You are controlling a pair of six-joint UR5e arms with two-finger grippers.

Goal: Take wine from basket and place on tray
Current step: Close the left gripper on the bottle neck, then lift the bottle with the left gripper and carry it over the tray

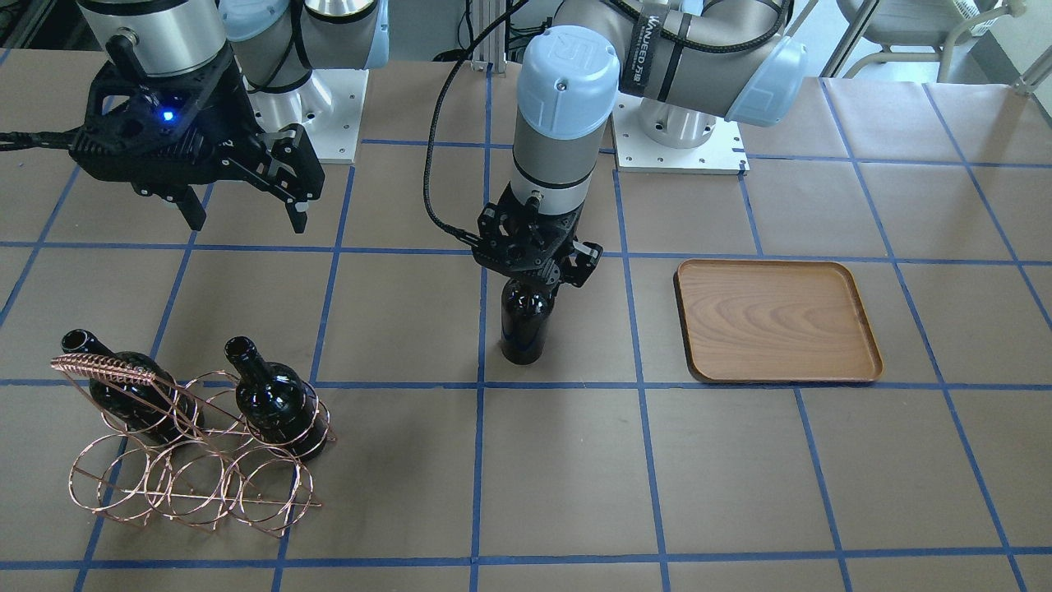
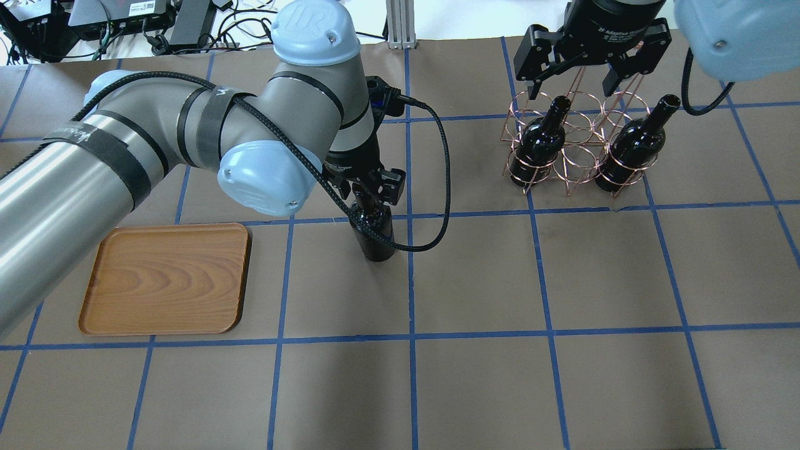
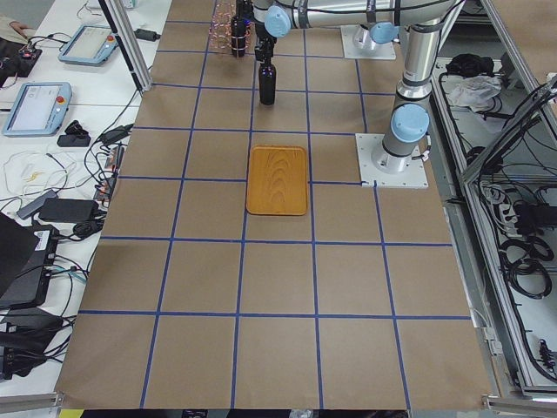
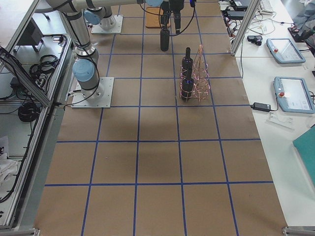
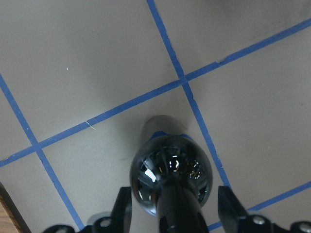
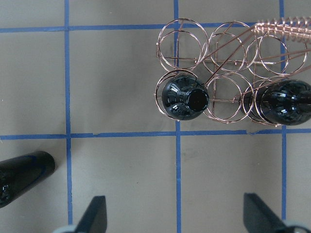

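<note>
Left wrist-mounted view: left fingers (image 5: 122, 208) straddle standing wine (image 5: 170, 167), not touching.

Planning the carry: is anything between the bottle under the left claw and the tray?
Nothing visible does. The glossy black glass wine bottle stands upright under the left claw; only bare brown table covering lies between it and the flat rectangular brown wooden tray.
</note>
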